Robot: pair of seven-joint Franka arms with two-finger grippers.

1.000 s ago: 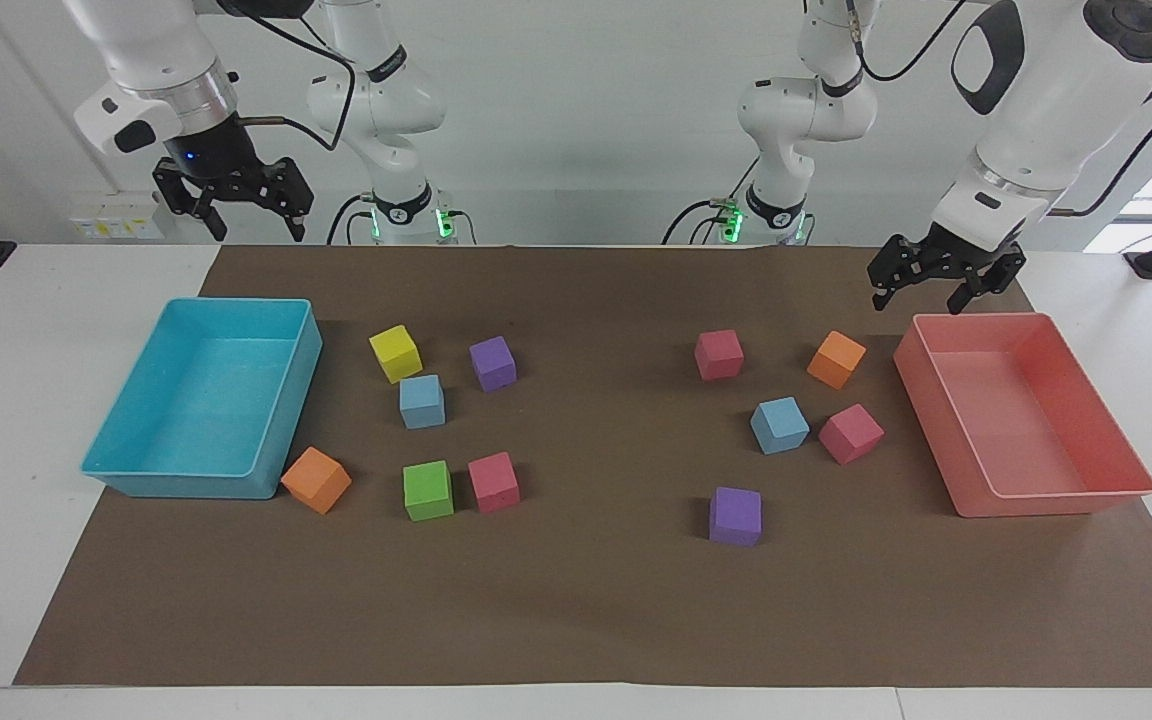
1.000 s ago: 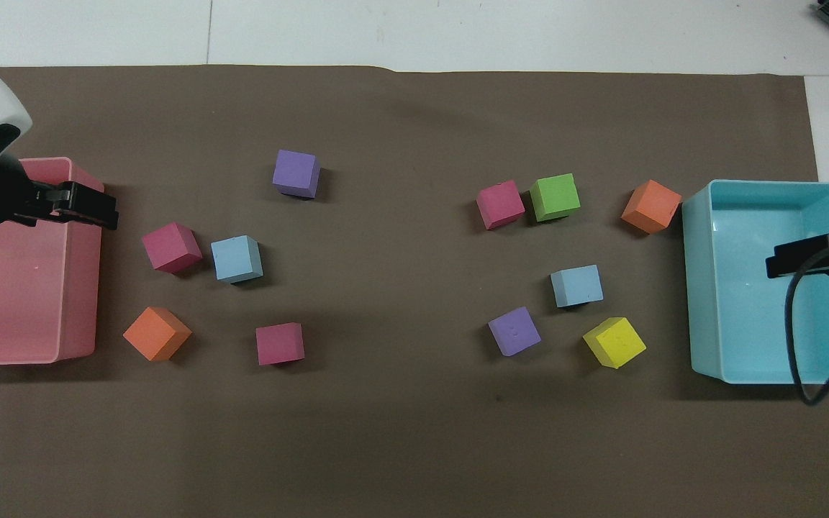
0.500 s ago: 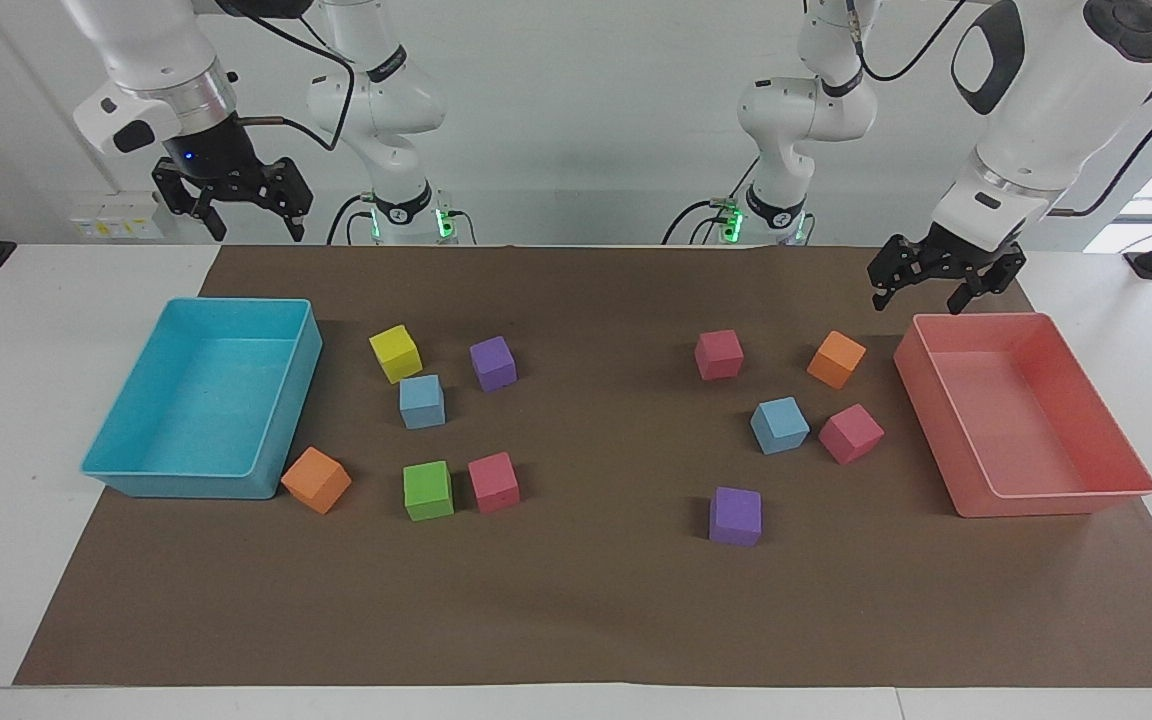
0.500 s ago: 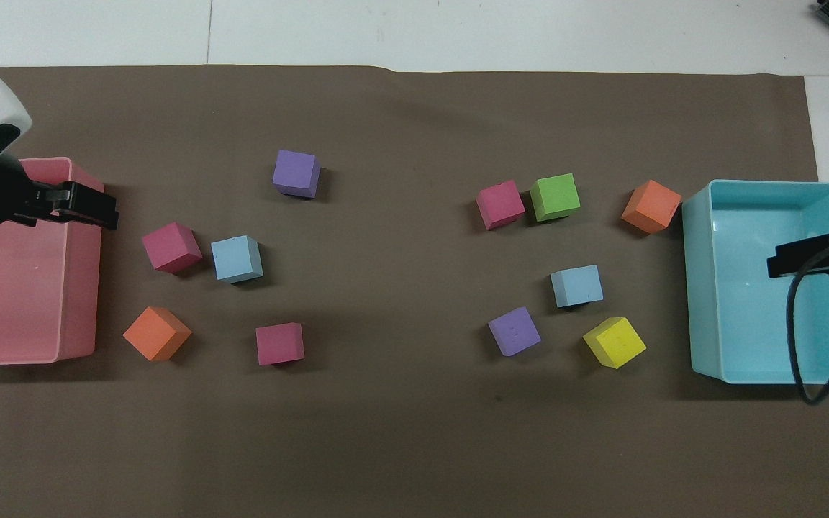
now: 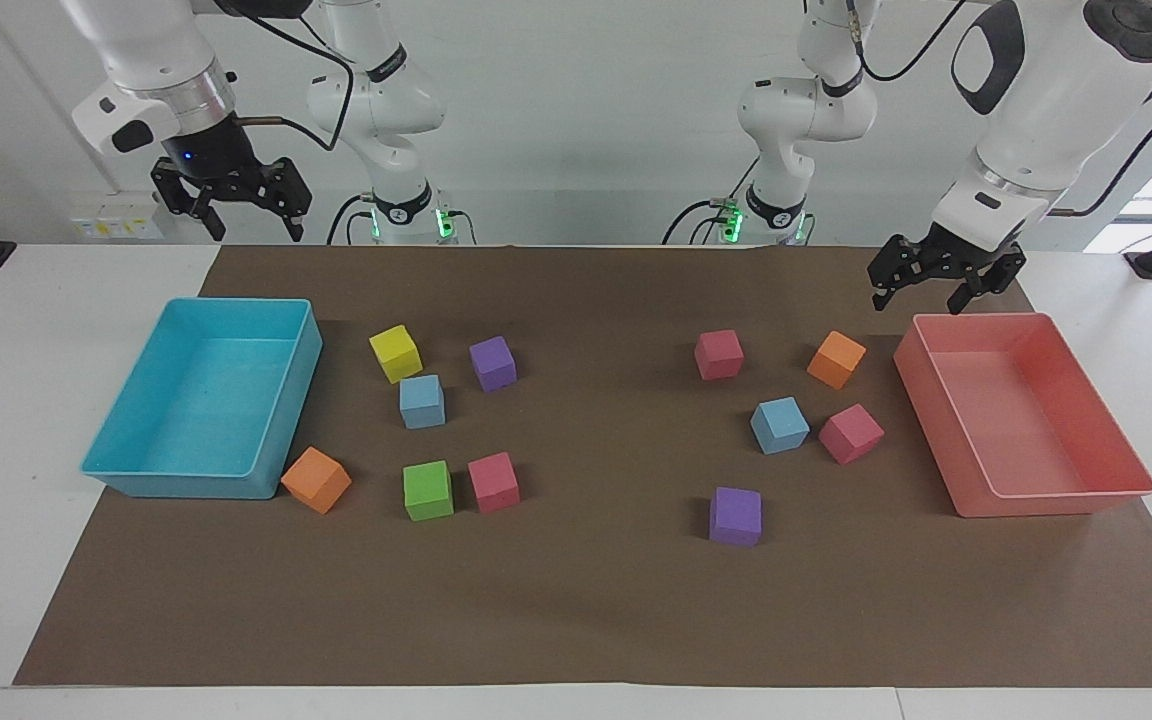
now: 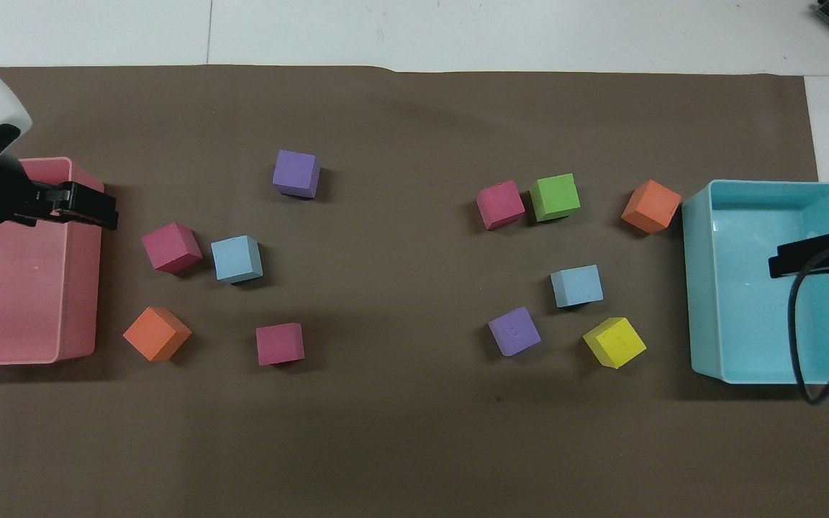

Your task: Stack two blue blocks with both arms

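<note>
Two sky-blue blocks lie apart on the brown mat. One blue block (image 5: pixel 422 401) (image 6: pixel 577 285) lies toward the right arm's end, just farther from the robots than a yellow cube (image 5: pixel 395 353). The other blue block (image 5: pixel 779 425) (image 6: pixel 237 258) lies toward the left arm's end, beside a pink cube (image 5: pixel 850 433). My right gripper (image 5: pixel 254 222) (image 6: pixel 789 260) hangs open and empty, high over the turquoise tray (image 5: pixel 288 400). My left gripper (image 5: pixel 921 295) (image 6: pixel 94 208) hangs open and empty over the inner side edge of the pink tray (image 5: pixel 976 505).
Around the first blue block lie a purple cube (image 5: pixel 492 362), a green cube (image 5: pixel 428 490), a pink cube (image 5: pixel 493 481) and an orange cube (image 5: pixel 316 480). Around the other lie a pink cube (image 5: pixel 718 354), an orange cube (image 5: pixel 836 359) and a purple cube (image 5: pixel 735 516).
My right gripper has drifted very slightly over the turquoise tray. The left gripper and all the cubes have stayed where they were.
</note>
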